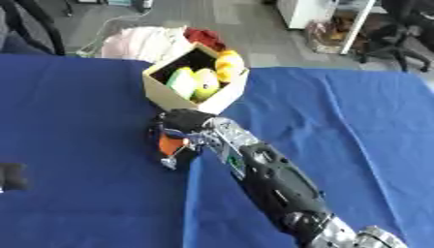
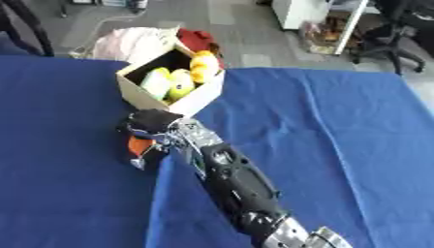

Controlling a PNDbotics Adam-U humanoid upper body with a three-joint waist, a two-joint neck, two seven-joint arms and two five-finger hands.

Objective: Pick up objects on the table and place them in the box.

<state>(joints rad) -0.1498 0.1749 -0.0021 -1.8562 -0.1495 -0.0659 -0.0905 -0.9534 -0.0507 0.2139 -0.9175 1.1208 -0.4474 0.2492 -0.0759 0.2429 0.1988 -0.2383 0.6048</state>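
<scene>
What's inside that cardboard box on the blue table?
The open cardboard box holds a pale green block, a yellow-green round thing and a yellow-orange soft thing at its far rim. Anything beneath them is covered, and the near wall hides the bottom.

black arm, silver joints, black hand

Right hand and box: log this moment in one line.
right hand: shut on orange object | box: holds yellow-green items | left hand: idle, lower left

You have no readable text, label, brand or number anywhere here (the small green patch on the forearm stays illegible).
</scene>
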